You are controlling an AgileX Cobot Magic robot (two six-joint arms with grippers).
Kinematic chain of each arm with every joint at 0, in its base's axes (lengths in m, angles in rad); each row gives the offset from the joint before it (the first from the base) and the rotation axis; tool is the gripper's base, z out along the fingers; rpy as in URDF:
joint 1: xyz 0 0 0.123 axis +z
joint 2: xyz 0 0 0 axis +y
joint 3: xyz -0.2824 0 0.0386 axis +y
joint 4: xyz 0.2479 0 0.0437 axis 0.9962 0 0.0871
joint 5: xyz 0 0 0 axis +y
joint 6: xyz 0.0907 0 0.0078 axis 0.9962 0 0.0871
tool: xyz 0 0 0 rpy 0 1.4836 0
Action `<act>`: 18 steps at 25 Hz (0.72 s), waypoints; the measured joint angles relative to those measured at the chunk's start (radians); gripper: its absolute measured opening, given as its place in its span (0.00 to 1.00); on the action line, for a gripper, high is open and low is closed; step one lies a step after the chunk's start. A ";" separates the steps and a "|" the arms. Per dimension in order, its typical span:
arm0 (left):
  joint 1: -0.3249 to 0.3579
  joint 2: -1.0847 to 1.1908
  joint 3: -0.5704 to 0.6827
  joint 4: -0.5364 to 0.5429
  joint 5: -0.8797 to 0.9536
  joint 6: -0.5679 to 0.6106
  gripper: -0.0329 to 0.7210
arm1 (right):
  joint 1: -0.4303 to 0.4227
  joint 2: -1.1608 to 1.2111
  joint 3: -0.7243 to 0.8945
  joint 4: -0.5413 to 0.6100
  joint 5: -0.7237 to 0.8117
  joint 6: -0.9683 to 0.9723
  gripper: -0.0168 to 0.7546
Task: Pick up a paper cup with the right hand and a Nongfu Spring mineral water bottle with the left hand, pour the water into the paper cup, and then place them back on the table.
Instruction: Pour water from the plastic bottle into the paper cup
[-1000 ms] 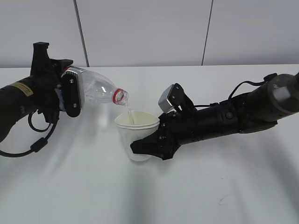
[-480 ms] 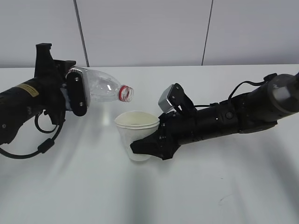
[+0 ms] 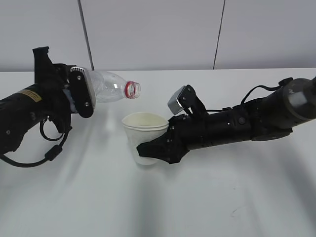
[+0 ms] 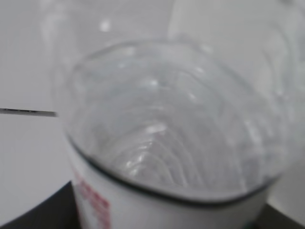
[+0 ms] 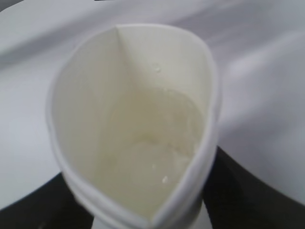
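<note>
bottle (image 3: 111, 89) — left, tilted | paper cup (image 3: 144, 136) — right, squeezed

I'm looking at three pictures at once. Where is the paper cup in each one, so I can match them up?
Exterior view: the paper cup sits just left of centre, clamped by the right gripper.
Left wrist view: not in it; the bottle fills the picture.
Right wrist view: the cup fills the middle, seen from above, squeezed out of round.
Shared landmark: the white table.
</note>
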 joint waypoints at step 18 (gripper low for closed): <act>-0.029 0.000 0.000 -0.096 0.026 -0.332 0.56 | 0.000 0.000 0.000 0.098 0.033 -0.056 0.63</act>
